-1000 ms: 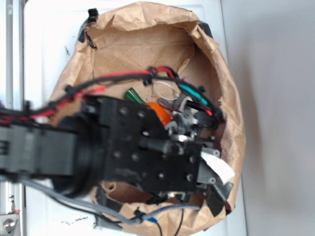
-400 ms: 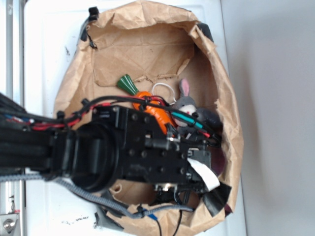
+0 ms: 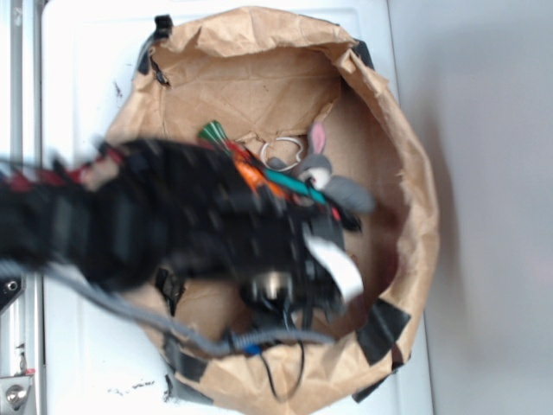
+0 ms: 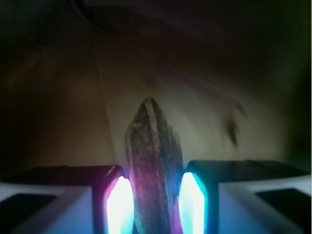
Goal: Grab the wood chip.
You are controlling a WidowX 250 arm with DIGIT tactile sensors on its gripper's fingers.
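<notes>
A crumpled brown paper bag (image 3: 380, 95) lined as a basin rests on the white tabletop (image 3: 86, 69).

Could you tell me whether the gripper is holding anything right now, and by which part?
The gripper is closed on the wood chip, pinching its lower end between both pads; its pointed tip sticks out ahead.

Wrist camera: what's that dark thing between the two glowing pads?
A dark brown, rough wood chip stands between the gripper fingers, pointing forward over brown paper. Only the wrist view shows it.
</notes>
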